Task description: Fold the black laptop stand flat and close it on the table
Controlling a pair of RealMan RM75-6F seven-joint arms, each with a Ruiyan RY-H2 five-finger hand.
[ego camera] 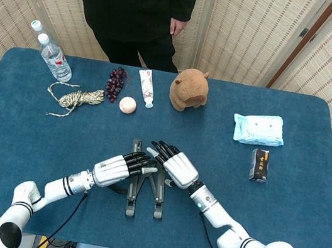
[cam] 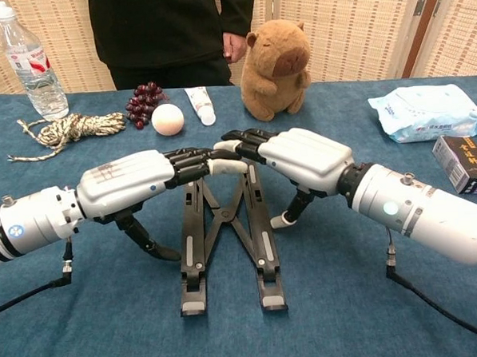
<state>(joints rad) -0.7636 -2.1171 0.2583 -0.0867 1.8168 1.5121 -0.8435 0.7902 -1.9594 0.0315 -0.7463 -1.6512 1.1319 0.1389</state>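
Observation:
The black laptop stand lies on the blue table near its front edge. Its two rails stand close together, with the crossed links between them drawn into a narrow X. My left hand is held above the table, its thumb tip at the outer side of the left rail, fingers stretched out over its far end. My right hand mirrors it on the right rail. The fingertips of both hands nearly meet above the stand's far end. Neither hand grips anything. The hands hide the far ends of the rails.
Along the far side stand a water bottle, a rope coil, grapes, a pale ball, a tube and a capybara plush. A wipes pack and black box lie right. A person stands behind the table.

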